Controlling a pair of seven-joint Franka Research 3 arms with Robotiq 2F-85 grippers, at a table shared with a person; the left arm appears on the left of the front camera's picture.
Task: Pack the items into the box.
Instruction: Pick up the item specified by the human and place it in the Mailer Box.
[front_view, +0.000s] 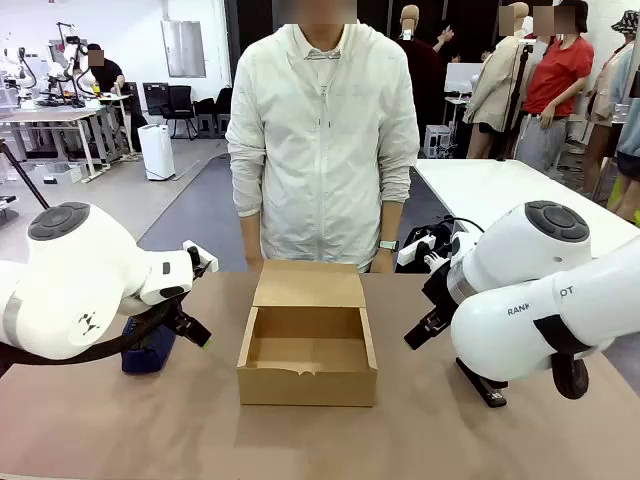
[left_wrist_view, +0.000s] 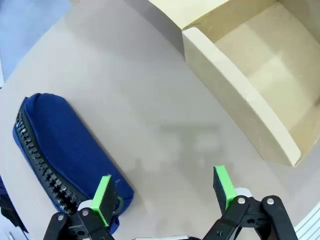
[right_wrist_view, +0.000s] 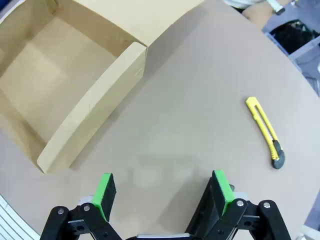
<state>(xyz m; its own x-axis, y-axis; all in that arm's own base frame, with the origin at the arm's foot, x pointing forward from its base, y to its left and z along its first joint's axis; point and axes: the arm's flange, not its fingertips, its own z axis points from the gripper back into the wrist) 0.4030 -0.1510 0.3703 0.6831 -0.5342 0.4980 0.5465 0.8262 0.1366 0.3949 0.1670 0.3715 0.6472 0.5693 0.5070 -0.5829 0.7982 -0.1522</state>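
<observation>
The brown cardboard box (front_view: 307, 383) stands open in the middle of the table, its flap lid folded back toward the person, and its inside is bare. A dark navy pouch (front_view: 148, 348) lies left of the box, partly behind my left arm. In the left wrist view the pouch (left_wrist_view: 60, 150) lies just past the left fingertip of my left gripper (left_wrist_view: 164, 192), which hovers open over bare table. My right gripper (right_wrist_view: 162, 192) is open too, right of the box (right_wrist_view: 75, 90). The black stapler (front_view: 483, 385) lies under my right arm.
A person stands at the far side behind the box, hands at the table's edge. A yellow utility knife (right_wrist_view: 266, 132) lies on the table right of the box. Bare tabletop (front_view: 300, 440) runs along the front edge.
</observation>
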